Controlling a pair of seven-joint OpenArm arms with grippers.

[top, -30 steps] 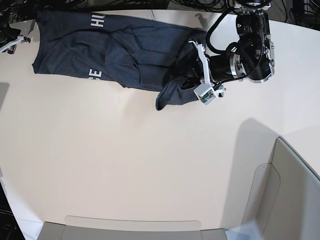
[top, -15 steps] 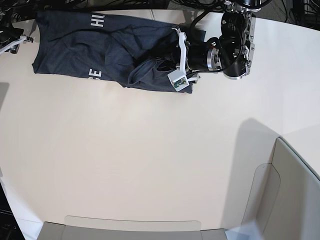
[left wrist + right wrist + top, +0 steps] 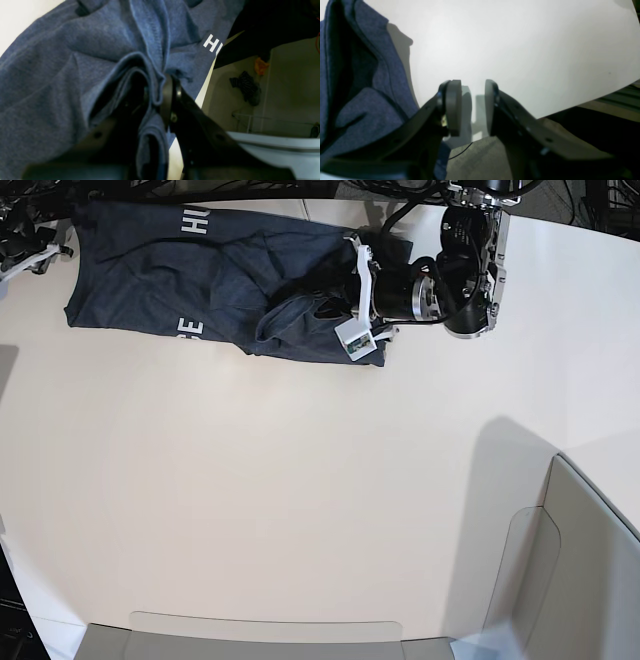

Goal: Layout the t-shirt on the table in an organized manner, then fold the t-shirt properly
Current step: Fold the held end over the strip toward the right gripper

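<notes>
Base view: t-shirt [image 3: 220, 290] lies along the far edge of the surface [image 3: 300, 500], toward the far left, spread lengthwise left to right but creased, with folds bunched at its right end. White letters show at two spots on the left part, one at the far edge and one at the near edge of the cloth. Right end of the shirt is gathered into a raised fold, doubled back over the body of the shirt.

Left wrist view: left pincer [image 3: 156, 92] is closed narrow on a ridge of the t-shirt [image 3: 62, 75]; blue cloth runs between the two dark fingers [image 3: 168, 100] and drapes down behind them. White letters appear on the cloth at upper right of that view. In the base view the left pincer [image 3: 335, 315] sits at the shirt's right end, its arm reaching in from the far right.

Right wrist view: right pincer [image 3: 472, 107] stands partly apart with nothing between the pads [image 3: 453, 107]; bare surface [image 3: 520, 50] shows through the gap. Edge of the t-shirt [image 3: 357, 82] lies just left of it, not touching the pads. In the base view only a bit of this arm shows at the far left corner.

Grey bin wall [image 3: 590, 570] stands at the near right, well apart from the shirt.
</notes>
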